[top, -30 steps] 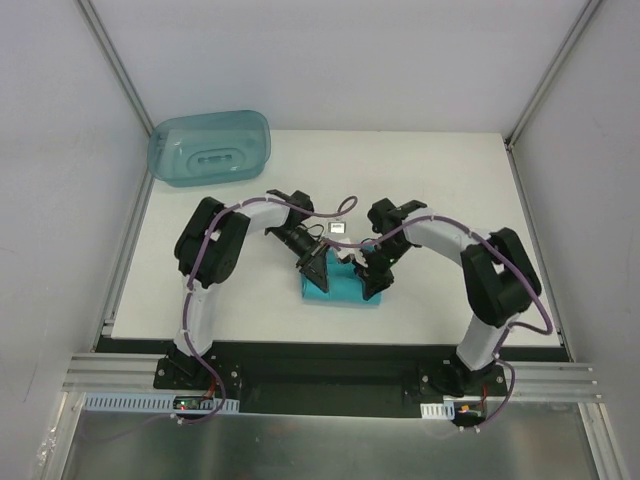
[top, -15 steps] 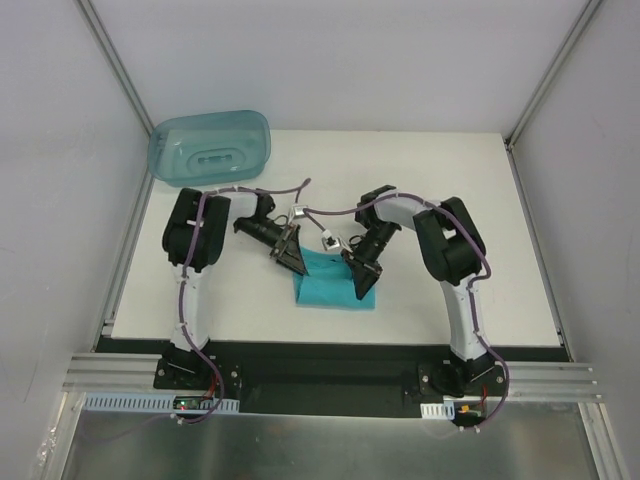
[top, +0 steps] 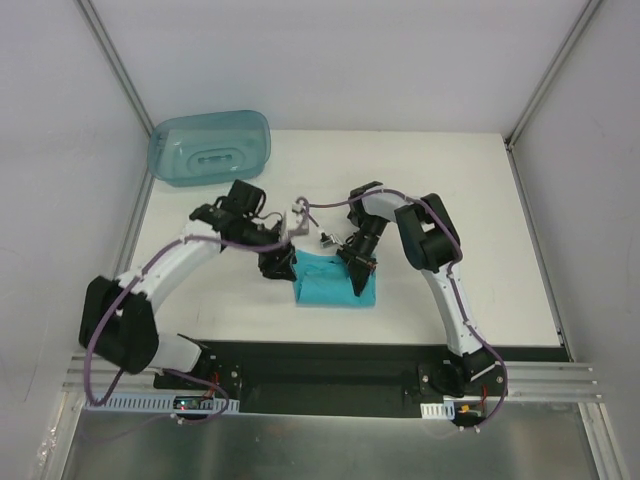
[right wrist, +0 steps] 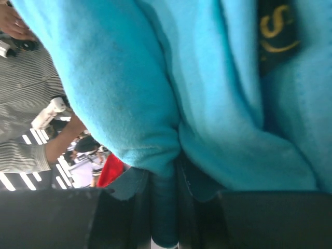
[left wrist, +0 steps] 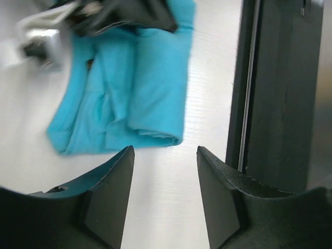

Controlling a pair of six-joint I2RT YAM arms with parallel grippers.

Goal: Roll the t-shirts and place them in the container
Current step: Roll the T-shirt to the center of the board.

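1. The table (top: 460, 190) has wide bare surface to the right of your right pincer (top: 361, 280). It also has bare surface to the left of your left pincer (left wrist: 163, 179) and beyond both toward the far edge. On the near side, the table's edge and its black rail (left wrist: 270, 104) run close by.
2. The tub (top: 210, 148) is translucent blue-green. It stands at the far left corner, well apart from both pincers. Through its open top you see only its own moulded floor.
3. The t-shirt (top: 330, 285) lies as a folded teal bundle between the two pincers, near the table's near edge. In the left wrist view its rolled side faces the rail.
4. Your left pincer has its fingers spread wide and grips nothing. The t-shirt lies just ahead of the fingertips, not between them.
5. Your right pincer is closed on the t-shirt. The right wrist view shows a fold of cloth pinched between its fingers.
6. A black label (right wrist: 277, 26) with yellow lettering sits on the cloth ahead of the right pincer.
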